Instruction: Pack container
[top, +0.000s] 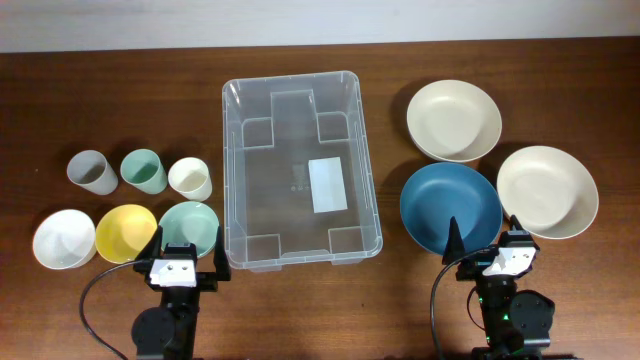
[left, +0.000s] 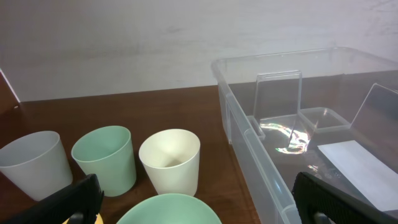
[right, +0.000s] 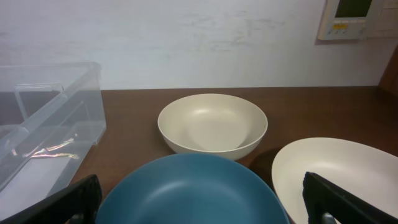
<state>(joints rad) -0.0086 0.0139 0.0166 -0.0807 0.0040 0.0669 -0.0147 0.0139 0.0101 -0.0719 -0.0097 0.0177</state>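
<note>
Both pairs of jaws I see spread apart, at seven and four o'clock of the large clear rectangular plastic container (top: 290, 150).

One container (top: 290, 140), three cups (top: 144, 170), six bowls (top: 450, 205)

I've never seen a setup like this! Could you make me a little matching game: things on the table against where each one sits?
Things:
1. container
2. blue bowl
3. grey cup
4. yellow bowl

Places:
A. left side, row nearer the robot
B. centre of the table
C. right side
D. left side, row farther from the robot

Pairs: 1-B, 2-C, 3-D, 4-A
</note>
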